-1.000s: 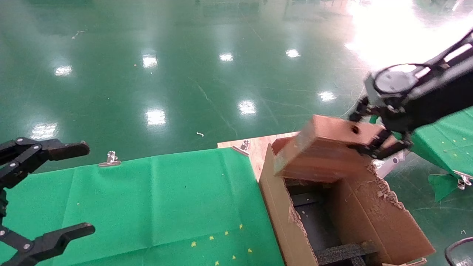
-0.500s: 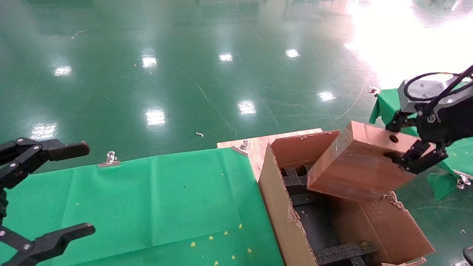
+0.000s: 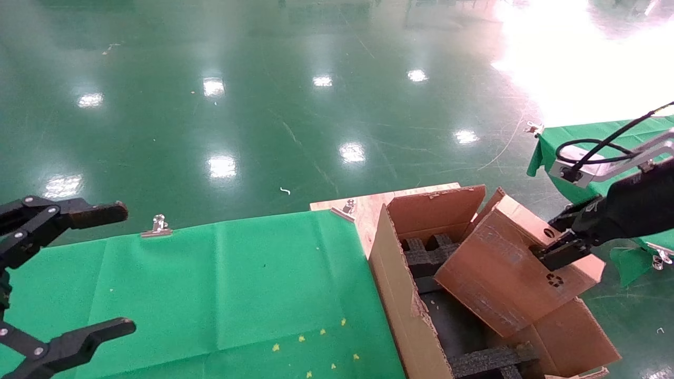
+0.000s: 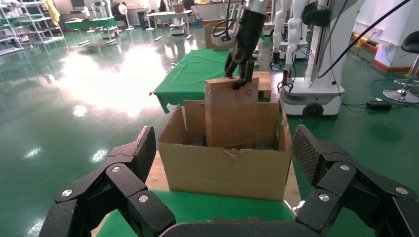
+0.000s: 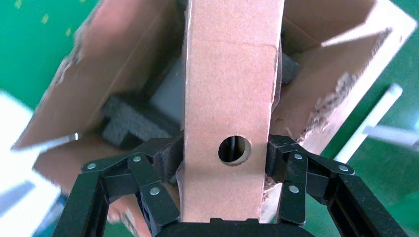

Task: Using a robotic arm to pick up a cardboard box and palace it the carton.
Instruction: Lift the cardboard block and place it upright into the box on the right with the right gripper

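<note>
My right gripper is shut on the narrow edge of the flat brown cardboard box, next to its round hole. The box hangs tilted, with its lower end down inside the open carton, over the black foam inserts. The recycling mark faces sideways. In the right wrist view the gripper clamps the box from both sides above the carton. The left wrist view shows the box standing in the carton. My left gripper is open and empty at the left, over the green cloth.
A green cloth table lies left of the carton, held by metal clips. A wooden board lies under the carton's far end. A second green table stands behind my right arm. Glossy green floor lies all around.
My right gripper has moved right and down with the box. The box has tipped and its lower end has sunk into the carton. The left arm has not moved.
</note>
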You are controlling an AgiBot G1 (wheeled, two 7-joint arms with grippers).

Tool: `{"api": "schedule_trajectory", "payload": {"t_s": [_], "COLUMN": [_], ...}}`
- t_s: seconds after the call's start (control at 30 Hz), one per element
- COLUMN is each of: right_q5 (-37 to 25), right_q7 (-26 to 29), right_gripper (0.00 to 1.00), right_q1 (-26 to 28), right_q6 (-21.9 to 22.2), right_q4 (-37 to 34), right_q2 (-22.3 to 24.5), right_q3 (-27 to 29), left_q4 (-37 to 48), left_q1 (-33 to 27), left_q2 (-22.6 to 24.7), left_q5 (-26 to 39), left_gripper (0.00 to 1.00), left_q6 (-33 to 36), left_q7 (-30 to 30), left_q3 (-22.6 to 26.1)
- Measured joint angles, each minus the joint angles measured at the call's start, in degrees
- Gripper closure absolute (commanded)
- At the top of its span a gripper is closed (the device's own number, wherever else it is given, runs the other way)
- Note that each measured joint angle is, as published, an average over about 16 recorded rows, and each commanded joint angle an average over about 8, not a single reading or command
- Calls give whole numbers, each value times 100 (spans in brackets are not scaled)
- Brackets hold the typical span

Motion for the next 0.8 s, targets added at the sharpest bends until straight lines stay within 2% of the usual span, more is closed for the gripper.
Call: {"api": "schedule_trajectory", "payload": {"t_s": [0.2, 0.37, 0.5, 0.8], "right_q5": [-221, -436, -521, -505], "right_q7": [1067, 1598, 1782, 1822], "right_gripper": [100, 100, 100, 100], "right_q1": [82, 217, 283, 257], "right_q6": [514, 792, 897, 909], "right_q4": [699, 1122, 1288, 1270], "right_q2": [424, 668, 761, 726], "right_q3": [-139, -226, -252, -255], "left_q4": [0, 1, 1, 2], "left_q1": [0, 1, 1, 1], "left_q2": [0, -1, -1, -1], "left_q5": [0, -1, -1, -1], "left_gripper": [0, 0, 0, 0], "left_q6": [0, -1, -1, -2], "left_q7": [0, 0, 1, 1], "left_q3": [0, 0, 0, 1]}}
